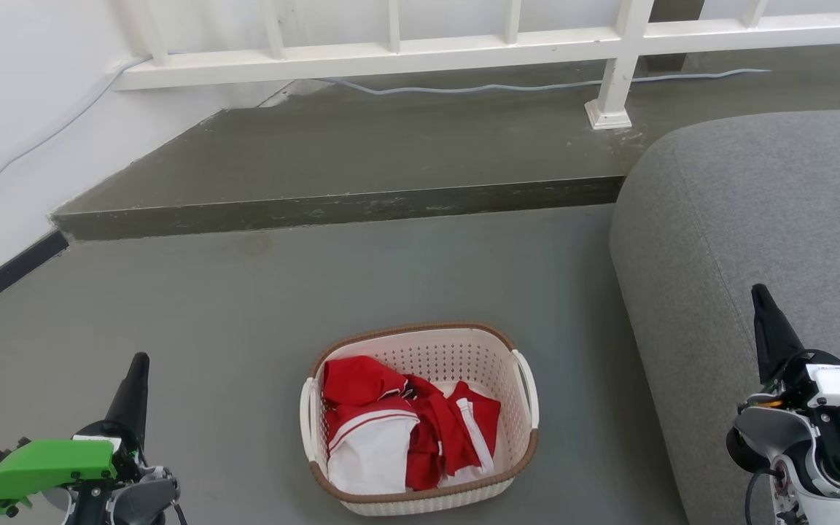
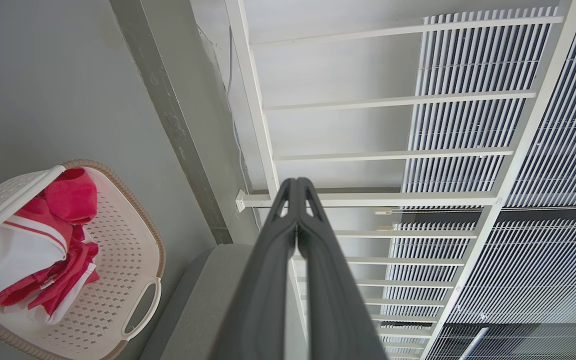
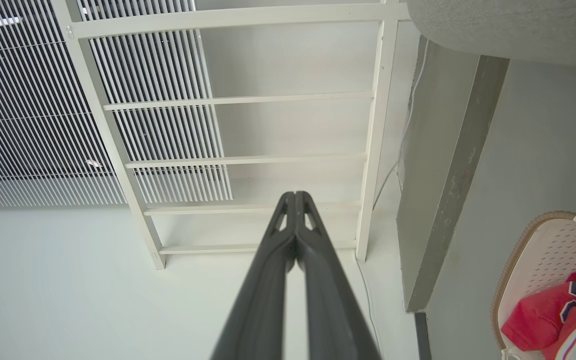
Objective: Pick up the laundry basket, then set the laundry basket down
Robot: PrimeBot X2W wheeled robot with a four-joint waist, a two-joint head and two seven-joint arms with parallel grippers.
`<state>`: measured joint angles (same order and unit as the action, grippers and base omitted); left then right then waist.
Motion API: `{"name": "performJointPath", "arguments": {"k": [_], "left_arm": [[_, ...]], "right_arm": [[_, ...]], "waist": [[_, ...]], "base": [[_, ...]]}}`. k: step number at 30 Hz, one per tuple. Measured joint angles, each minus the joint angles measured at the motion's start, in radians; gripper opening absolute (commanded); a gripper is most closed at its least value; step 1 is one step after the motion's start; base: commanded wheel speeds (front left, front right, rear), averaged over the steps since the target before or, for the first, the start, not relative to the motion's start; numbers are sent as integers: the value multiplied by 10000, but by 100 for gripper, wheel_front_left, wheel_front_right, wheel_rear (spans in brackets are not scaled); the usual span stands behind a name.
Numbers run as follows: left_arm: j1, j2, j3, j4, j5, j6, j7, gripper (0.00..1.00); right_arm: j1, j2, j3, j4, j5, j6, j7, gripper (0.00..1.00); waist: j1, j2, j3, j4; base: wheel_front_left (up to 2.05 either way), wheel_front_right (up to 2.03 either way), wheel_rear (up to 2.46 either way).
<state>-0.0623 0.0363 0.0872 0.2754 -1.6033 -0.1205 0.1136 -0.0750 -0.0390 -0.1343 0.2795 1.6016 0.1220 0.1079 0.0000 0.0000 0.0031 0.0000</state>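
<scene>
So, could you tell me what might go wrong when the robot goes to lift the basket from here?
1. The left gripper and right gripper are shut, either side of the basket; they must open first, or they may just shove the handles.
2. The clothes lie heaped toward the left, so the lift could tilt.
3. The sofa stands close on the right; that arm may brush it.

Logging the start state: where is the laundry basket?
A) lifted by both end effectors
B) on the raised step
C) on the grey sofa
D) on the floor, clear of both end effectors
D: the laundry basket rests on the floor, with the left end effector and right end effector apart from it.
</scene>
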Motion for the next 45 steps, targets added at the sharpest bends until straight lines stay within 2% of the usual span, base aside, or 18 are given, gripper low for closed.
{"name": "performJointPath", "arguments": {"k": [20, 21, 28, 45], "left_arm": [[0, 0, 0, -2, 0, 0, 0, 0], [0, 0, 0, -2, 0, 0, 0, 100], [325, -207, -38, 401, 0, 23, -17, 100], [321, -197, -380, -65, 86, 23, -579, 100]], "right_arm": [[0, 0, 0, 0, 0, 0, 0, 0], [0, 0, 0, 0, 0, 0, 0, 100], [397, 211, 67, 407, 0, -12, -12, 100], [385, 196, 531, -157, -176, -10, -385, 100]], "waist": [[0, 0, 0, 0], [0, 0, 0, 0], [0, 0, 3, 0], [1, 0, 29, -9]], "base": [[0, 0, 0], [0, 0, 0], [0, 0, 0], [0, 0, 0]]}}
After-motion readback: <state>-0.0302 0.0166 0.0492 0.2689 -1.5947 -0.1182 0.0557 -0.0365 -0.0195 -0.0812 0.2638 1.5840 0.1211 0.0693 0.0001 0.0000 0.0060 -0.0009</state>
